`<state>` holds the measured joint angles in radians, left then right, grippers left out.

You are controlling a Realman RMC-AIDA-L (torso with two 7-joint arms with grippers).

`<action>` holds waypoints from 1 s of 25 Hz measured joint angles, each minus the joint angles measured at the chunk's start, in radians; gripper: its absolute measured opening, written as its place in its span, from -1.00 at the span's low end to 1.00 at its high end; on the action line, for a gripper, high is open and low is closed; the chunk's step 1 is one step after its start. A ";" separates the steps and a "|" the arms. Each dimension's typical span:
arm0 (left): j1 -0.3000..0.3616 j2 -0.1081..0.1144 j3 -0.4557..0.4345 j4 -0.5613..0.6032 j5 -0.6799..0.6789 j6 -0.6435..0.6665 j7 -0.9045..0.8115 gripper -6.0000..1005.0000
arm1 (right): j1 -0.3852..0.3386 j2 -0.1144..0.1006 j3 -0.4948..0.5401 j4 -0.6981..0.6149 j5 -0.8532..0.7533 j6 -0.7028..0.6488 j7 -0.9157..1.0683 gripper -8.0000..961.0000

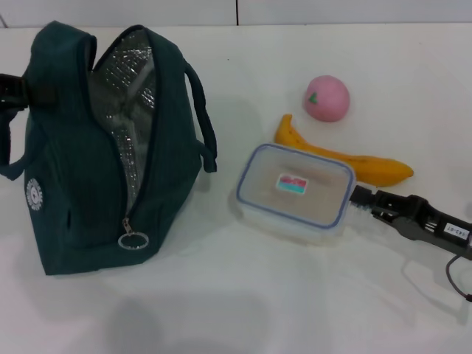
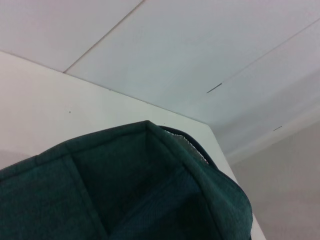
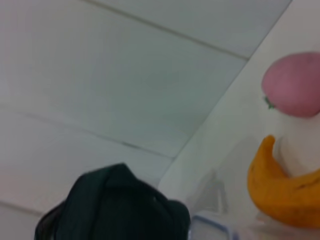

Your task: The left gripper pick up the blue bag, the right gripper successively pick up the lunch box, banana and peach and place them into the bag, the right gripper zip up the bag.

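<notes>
The blue bag (image 1: 74, 169) stands at the left of the white table, its mouth unzipped and the silver lining showing. At its upper left corner, my left gripper (image 1: 13, 90) is shut on the fabric; the left wrist view shows the bag (image 2: 125, 190) close up. The lunch box (image 1: 295, 192) rests on the table right of the bag. My right gripper (image 1: 363, 198) lies low with its tip at the box's right rim. The banana (image 1: 346, 158) lies just behind the box, and the peach (image 1: 327, 97) sits behind that. The right wrist view shows the peach (image 3: 292, 85), banana (image 3: 280, 195) and bag (image 3: 115, 205).
The zipper's metal ring pull (image 1: 133, 240) hangs at the bag's near end. One loop handle (image 1: 203, 118) droops over the bag's right side toward the lunch box. A cable (image 1: 453, 280) trails from the right arm at the table's right edge.
</notes>
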<state>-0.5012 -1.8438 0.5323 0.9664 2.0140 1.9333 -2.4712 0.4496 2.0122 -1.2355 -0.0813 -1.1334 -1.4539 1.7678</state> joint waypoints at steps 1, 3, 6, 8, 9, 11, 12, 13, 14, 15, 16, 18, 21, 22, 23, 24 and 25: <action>0.000 0.000 0.000 0.000 -0.003 0.000 0.000 -0.90 | 0.003 0.000 -0.004 0.000 0.000 0.000 -0.001 -0.50; 0.000 0.000 0.000 0.000 -0.008 0.000 0.000 -0.90 | 0.003 0.002 -0.004 0.000 0.001 0.005 -0.008 -0.60; 0.001 0.000 0.000 0.000 -0.009 0.000 0.000 -0.90 | 0.000 0.003 -0.003 -0.005 0.002 0.010 -0.012 -0.71; 0.002 0.000 0.000 0.000 -0.009 -0.001 0.000 -0.90 | -0.005 0.003 -0.002 -0.018 0.002 0.009 -0.013 -0.78; 0.003 0.000 0.000 0.000 -0.009 -0.001 0.000 -0.90 | -0.006 0.003 -0.002 -0.022 0.002 0.008 -0.013 -0.78; 0.004 0.000 0.000 0.000 -0.009 -0.001 0.000 -0.90 | -0.008 0.003 -0.002 -0.026 0.002 0.002 -0.013 -0.78; 0.004 0.000 0.000 0.000 -0.009 -0.001 0.000 -0.90 | -0.008 0.003 -0.002 -0.027 0.003 -0.001 -0.013 -0.78; 0.004 0.000 0.000 0.000 -0.009 -0.001 0.001 -0.90 | -0.008 0.003 -0.002 -0.027 0.004 -0.005 -0.013 -0.78; 0.004 0.000 0.000 0.000 -0.009 -0.001 0.001 -0.90 | -0.008 0.003 -0.002 -0.027 0.004 -0.005 -0.013 -0.78; 0.004 0.000 0.000 0.000 -0.009 -0.001 0.001 -0.90 | -0.008 0.003 -0.002 -0.027 0.006 -0.014 -0.013 -0.78; 0.004 0.000 0.000 0.000 -0.009 -0.001 0.002 -0.90 | -0.008 0.003 0.000 -0.027 0.009 -0.038 -0.013 -0.78; 0.004 0.000 0.000 0.000 -0.009 -0.001 0.003 -0.90 | -0.008 0.003 0.002 -0.029 0.017 -0.058 -0.013 -0.78; 0.004 0.000 0.000 -0.001 -0.009 -0.002 0.004 -0.90 | -0.012 0.002 0.004 -0.035 0.032 -0.095 -0.013 -0.78; 0.004 0.000 0.000 -0.001 -0.009 -0.002 0.004 -0.90 | -0.013 0.002 0.008 -0.036 0.035 -0.110 -0.013 -0.78; 0.004 0.000 0.000 -0.001 -0.009 -0.002 0.006 -0.90 | -0.013 0.002 0.012 -0.036 0.037 -0.120 -0.012 -0.78; 0.004 0.000 0.000 -0.001 -0.009 -0.002 0.007 -0.90 | -0.013 0.002 0.019 -0.037 0.038 -0.136 -0.012 -0.78; 0.004 0.000 0.000 -0.002 -0.009 -0.002 0.008 -0.90 | -0.013 0.002 0.023 -0.038 0.040 -0.148 -0.012 -0.78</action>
<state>-0.4969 -1.8438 0.5323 0.9649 2.0048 1.9311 -2.4631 0.4361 2.0140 -1.2124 -0.1189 -1.0935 -1.6017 1.7555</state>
